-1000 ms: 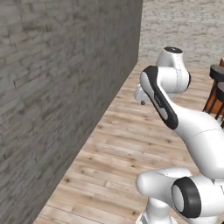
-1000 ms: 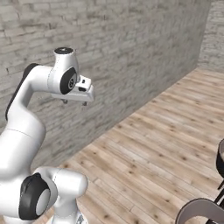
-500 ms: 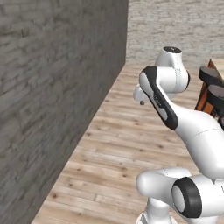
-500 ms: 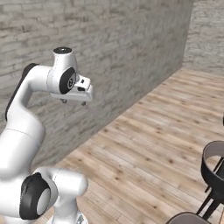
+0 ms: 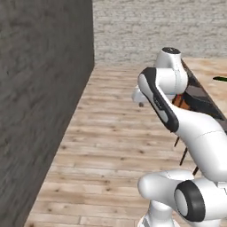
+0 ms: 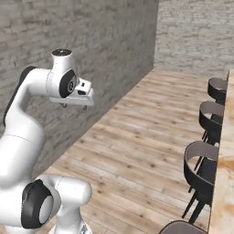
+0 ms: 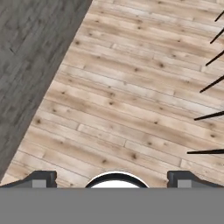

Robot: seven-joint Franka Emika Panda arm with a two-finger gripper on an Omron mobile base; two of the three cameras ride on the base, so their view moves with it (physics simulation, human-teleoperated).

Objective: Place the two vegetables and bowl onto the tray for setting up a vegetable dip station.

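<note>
Gripper [image 7: 112, 181] w/ fingers [image 7: 41, 178] wide apart and holding nothing, seen at bottom of hand view; it hangs over bare wooden floor [image 7: 131, 100]. In right base view the hand [image 6: 77, 96] sits at left-centre of frame, high above floor, near the grey stone wall [image 6: 91, 55].

A thin dark green shape [image 5: 219, 79] shows at right edge of left base view, on a pale surface; too small to tell if it is the green vegetable.

Around: stone wall fills the left side of left base view [image 5: 40, 88] and upper-left corner of hand view. A row of dark chairs [image 6: 203, 171] stands along right side of right base view, just beside a pale wooden counter [image 6: 224, 183] at right edge. In left base view a dark chair [image 5: 197, 95] is partly hidden behind the arm, at centre-right. Thin dark chair legs [image 7: 210, 83] enter hand view from right edge.
</note>
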